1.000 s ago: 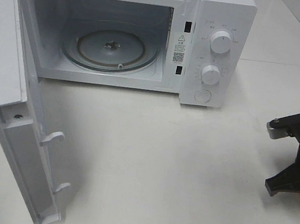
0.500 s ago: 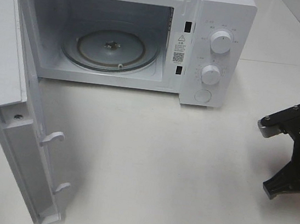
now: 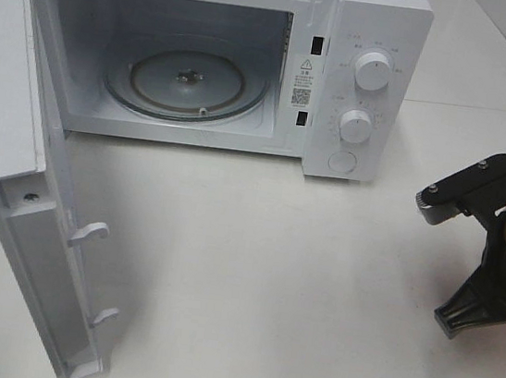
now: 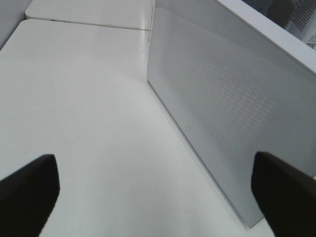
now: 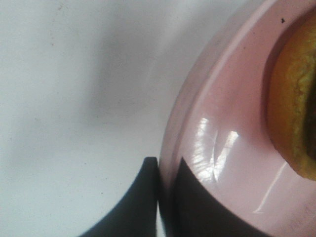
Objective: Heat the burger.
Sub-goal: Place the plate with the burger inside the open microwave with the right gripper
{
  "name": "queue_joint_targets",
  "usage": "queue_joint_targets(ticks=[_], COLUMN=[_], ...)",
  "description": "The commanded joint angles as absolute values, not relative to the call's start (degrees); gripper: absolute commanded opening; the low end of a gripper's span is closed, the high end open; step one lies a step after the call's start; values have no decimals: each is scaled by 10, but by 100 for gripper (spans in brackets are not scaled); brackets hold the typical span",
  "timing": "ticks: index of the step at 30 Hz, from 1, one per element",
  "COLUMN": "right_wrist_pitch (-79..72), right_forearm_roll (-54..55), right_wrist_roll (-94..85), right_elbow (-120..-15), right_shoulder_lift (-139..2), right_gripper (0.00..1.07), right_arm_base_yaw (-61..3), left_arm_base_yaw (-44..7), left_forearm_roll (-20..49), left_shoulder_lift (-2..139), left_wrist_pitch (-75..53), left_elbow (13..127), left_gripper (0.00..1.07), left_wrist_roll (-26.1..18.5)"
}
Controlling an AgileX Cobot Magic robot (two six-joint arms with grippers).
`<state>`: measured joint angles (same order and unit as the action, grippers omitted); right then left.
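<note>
My right pincer (image 5: 167,165) is closed tight on the rim of the pink plate (image 5: 222,123), with one dark finger on each face of the edge. The burger (image 5: 296,108) sits on that plate, and only a slice of its golden bun shows.

From the high camera, the right arm (image 3: 497,249) hangs off the knob side of the microwave (image 3: 376,37), well apart from it. Plate and burger fall outside that view. The microwave's door (image 3: 25,150) stands wide open and the glass turntable (image 3: 188,78) inside holds nothing.

My left pincer (image 4: 155,180) is spread wide and holds nothing, near the door's outer face.

My worry is the grip, which catches only the rim. The plate could sag or twist, sliding the burger off. Its far edge could also clip the microwave's front frame on the way in.
</note>
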<state>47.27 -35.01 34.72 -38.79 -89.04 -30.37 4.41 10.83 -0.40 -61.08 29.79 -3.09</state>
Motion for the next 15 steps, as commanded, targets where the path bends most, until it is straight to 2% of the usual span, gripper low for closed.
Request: queue_joint_targets(ticks=[1,15], right_wrist_pitch=[499,524], right_forearm_roll=[-376,-376], right_wrist_roll=[337,314], right_elbow=[-388,-388], right_shoulder_lift=[-874,-862], right_gripper=[0,0], right_arm_base_yaw=[-318,-418], left_arm_base_yaw=[45,45], left_forearm_roll=[108,108], left_shoulder_lift=[-12,-12], left_wrist_pitch=[-612,-612], left_elbow=[297,297], left_gripper=[98,98], left_wrist_roll=[-29,-29])
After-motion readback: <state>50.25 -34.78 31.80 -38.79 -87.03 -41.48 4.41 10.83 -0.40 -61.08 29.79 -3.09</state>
